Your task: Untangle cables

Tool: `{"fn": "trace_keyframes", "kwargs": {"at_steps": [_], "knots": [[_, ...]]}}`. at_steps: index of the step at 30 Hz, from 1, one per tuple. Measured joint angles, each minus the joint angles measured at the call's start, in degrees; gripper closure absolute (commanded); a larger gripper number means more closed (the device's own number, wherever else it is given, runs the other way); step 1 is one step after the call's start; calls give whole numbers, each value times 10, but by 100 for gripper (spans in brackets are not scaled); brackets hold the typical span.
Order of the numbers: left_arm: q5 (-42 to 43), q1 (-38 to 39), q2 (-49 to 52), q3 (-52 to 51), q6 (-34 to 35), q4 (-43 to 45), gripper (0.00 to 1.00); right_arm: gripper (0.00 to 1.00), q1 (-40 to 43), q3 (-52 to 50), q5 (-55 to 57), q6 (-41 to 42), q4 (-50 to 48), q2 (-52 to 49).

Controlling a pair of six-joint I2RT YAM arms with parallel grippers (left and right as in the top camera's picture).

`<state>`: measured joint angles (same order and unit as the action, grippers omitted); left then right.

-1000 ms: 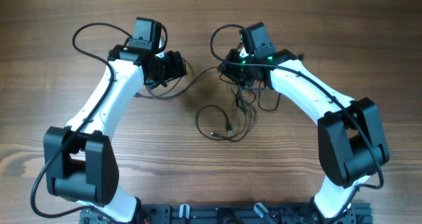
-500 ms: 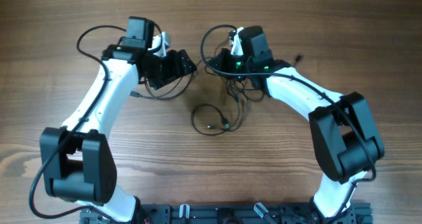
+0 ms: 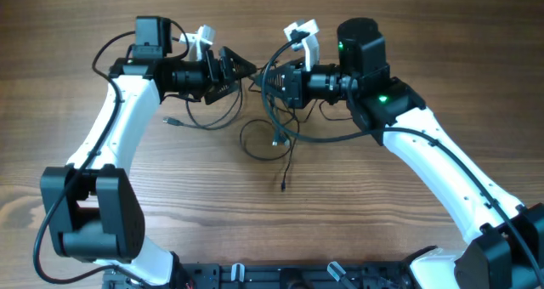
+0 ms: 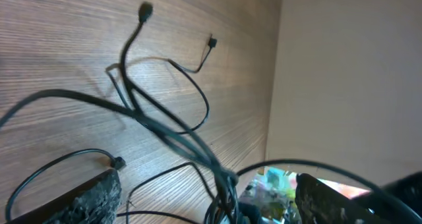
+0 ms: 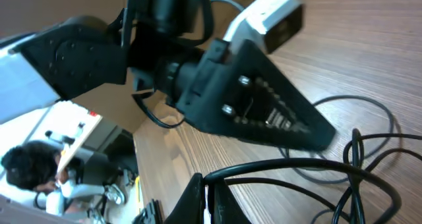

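Both wrists have turned level since 0.5 s ago, and the right arm has swung outward, its lower links now running off the lower-right corner of the overhead view. The loose cord end that lay inside the loop has been drawn out toward the near edge. At this moment the left gripper (image 3: 242, 69) and the right gripper (image 3: 274, 79) face each other tip to tip over the far part of the wooden table (image 3: 399, 229), near but apart. The cables (image 3: 277, 117) — thin black cords — gather in a knot just below the right gripper, between the 2 arms. From it 1 loop (image 3: 252, 142) lies on the wood, 1 strand drops to a free plug (image 3: 282, 187) nearest the base, and another strand curves left under the left gripper to a 2nd plug (image 3: 171, 119). In the right wrist view the right fingers (image 5: 192, 199) stand nearly closed, pinching 1 cord that leaves them toward the right. In the left wrist view only 1 left finger (image 4: 92, 194) is sharp, at the lower left. Its partner is a dark blur at the lower right, well apart from it — jaws wide, with several cords converging between them but not visibly clamped. That view also shows 3 cord tips (image 4: 145, 12) against the wood.
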<state>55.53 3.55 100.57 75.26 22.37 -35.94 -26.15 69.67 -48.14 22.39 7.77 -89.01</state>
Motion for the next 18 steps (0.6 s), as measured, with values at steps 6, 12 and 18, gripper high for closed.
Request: {"fn": "trace_keyframes", "kwargs": {"at_steps": [6,12,18], "knots": [[-82,39,0,0,30,-13,25,96,-4,0,-1,-16,6,0],[-140,69,8,-17,76,46,96,96,-4,0,-9,-33,20,0],[-208,82,64,-17,89,55,96,96,-4,0,29,-56,65,57]]}}
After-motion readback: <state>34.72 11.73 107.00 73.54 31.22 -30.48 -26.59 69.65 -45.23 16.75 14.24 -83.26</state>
